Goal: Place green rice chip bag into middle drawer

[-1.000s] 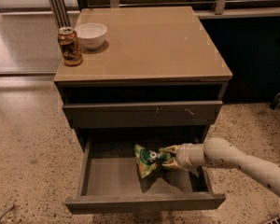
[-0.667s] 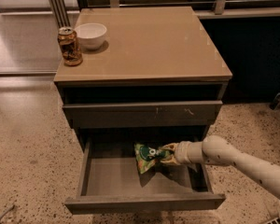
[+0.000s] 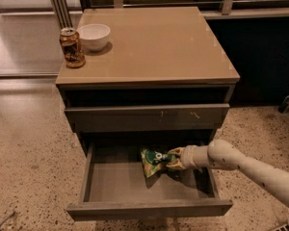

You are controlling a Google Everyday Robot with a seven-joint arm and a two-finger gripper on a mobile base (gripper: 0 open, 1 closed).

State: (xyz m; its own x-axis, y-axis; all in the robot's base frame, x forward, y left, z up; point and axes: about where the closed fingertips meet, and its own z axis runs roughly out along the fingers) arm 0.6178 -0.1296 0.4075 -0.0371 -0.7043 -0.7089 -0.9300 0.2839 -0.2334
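Observation:
The green rice chip bag [image 3: 153, 161] hangs inside the open middle drawer [image 3: 149, 210], just above its grey floor near the back right. My gripper [image 3: 174, 159] reaches in from the right over the drawer's right wall and is opening at the bag's right edge. The white arm [image 3: 245, 167] runs off to the lower right. The drawer is pulled far out and holds nothing else that I can see.
A brown-orange drink can [image 3: 72, 47] and a white bowl [image 3: 93, 36] stand at the back left of the cabinet top [image 3: 154, 47]. The closed drawer front [image 3: 147, 115] above has small pale scratch marks. Speckled floor lies all around.
The gripper and bag have shifted slightly toward the back of the drawer; the grip on the bag is opening.

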